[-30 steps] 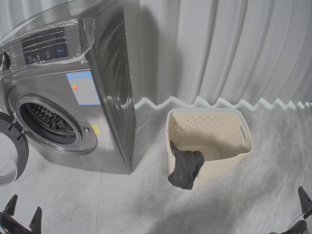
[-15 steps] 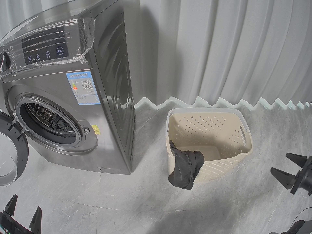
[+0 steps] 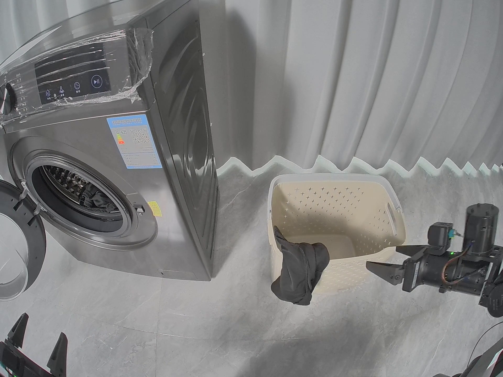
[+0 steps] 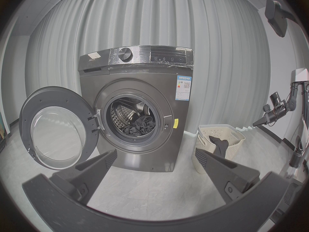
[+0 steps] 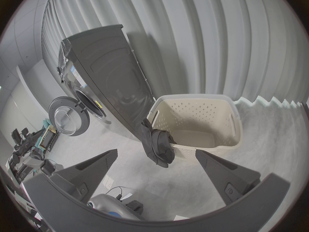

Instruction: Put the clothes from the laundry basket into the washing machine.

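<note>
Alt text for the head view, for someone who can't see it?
A dark grey garment hangs over the near rim of a cream perforated plastic laundry basket, the open right gripper beside it. Left of it stands a grey front-loading washing machine, door open, dark clothes inside.

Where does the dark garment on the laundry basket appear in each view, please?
Head view: dark garment hangs over the near-left corner of the laundry basket.
Left wrist view: dark garment over the basket rim, beside the washing machine.
Right wrist view: dark garment on the basket corner nearest the machine.
Shared landmark: the basket.
</note>
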You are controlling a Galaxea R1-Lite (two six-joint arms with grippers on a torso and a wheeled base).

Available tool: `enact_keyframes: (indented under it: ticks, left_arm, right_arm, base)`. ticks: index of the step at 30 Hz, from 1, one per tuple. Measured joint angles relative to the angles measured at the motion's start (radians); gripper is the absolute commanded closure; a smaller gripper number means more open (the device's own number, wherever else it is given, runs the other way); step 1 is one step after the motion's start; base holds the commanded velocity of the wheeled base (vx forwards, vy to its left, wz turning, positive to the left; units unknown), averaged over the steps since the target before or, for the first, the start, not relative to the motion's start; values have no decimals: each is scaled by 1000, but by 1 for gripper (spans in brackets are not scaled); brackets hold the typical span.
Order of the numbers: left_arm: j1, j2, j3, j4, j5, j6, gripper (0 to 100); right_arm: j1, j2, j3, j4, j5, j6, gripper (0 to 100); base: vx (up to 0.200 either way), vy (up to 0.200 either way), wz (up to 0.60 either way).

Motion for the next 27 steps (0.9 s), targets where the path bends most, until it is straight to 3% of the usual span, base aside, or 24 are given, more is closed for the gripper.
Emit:
enact_keyframes:
  ticks: [6,20,27]
  left_arm:
    - [0,0,0,0,0,0,0]
    - [0,0,0,0,0,-1,0]
    - [0,0,0,0,0,-1,0]
  right_arm:
    - [37,186,-33,-147,-39,11,0]
    - [71,425,-135,-213,-80,1,0]
    - [79,517,-158,-294,-79,-79,0]
  base:
    - [0,0,0]
    - [0,0,0]
    - [0,0,0]
